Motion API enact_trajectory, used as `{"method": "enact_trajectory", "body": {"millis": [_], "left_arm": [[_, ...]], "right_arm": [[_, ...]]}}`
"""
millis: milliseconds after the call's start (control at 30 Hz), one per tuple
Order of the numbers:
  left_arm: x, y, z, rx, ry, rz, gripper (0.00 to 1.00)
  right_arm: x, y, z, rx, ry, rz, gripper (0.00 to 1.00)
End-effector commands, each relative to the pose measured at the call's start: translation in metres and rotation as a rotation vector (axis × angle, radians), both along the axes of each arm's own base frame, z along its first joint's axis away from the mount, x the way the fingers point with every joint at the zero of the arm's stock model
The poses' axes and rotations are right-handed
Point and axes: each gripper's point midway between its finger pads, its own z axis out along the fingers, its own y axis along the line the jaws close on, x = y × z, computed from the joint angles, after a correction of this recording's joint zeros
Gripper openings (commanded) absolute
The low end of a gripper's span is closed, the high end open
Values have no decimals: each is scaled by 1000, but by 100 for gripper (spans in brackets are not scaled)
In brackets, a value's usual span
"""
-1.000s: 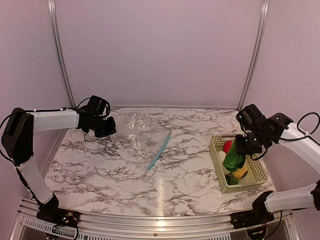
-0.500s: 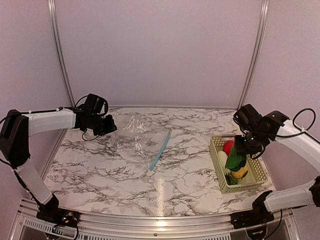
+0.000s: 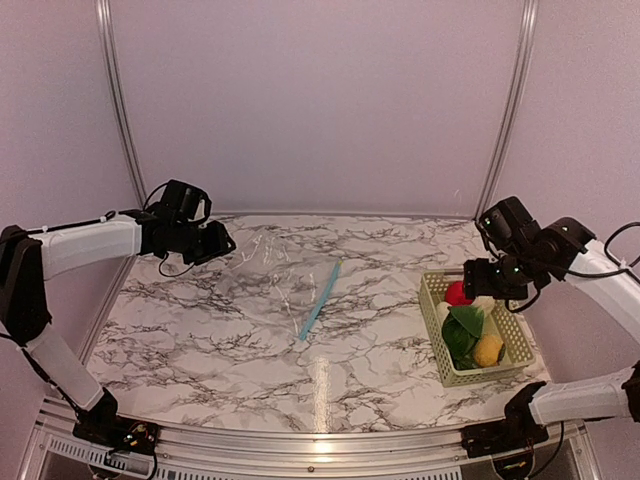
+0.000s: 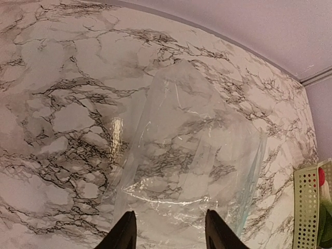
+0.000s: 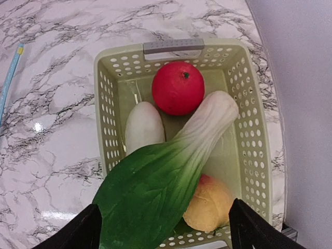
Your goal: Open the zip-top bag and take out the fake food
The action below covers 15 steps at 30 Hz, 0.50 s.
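Clear plastic gone flat and slack marks the zip-top bag (image 3: 268, 262), which lies at about ten o'clock from the middle of the marble table (image 3: 380, 380). Its blue zipper strip (image 3: 320, 287) is on the side toward the centre. Nothing coloured shows through it, so I judge it emptied. The fake food sits at three o'clock in the lattice basket (image 5: 174, 46): red fruit (image 5: 178, 88) at the far end, white oblong piece (image 5: 144, 132) beside it, and the green-leafed vegetable (image 5: 171, 166) slanting across the yellow-orange fruit (image 5: 210, 205). That reads as a drop-off point, with the removal apparently done. The left gripper (image 4: 168, 233) hangs at the bag's nine o'clock on an outstretched arm, tilted to look across the plastic, fingers spread and empty. The right gripper (image 5: 166, 228) hovers above the basket, wrist bent downward, fingers parted wide and gripping nothing.
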Motion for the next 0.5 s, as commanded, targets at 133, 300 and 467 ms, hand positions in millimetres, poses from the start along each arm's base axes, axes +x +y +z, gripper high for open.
{"method": "enact_trajectory", "body": {"millis": [133,300,467], "left_arm": [[-18,-27,38,-75,-79,-78,58],[-36,-55,53,-107,-120,-130,76],[-53,-79,67,-140,-173,-168,99]], "right_arm": [[35,39,53,224,-218,66,85],[58,63,84,357,-369,108,87],[72,83,111,491,-517,152,91]]}}
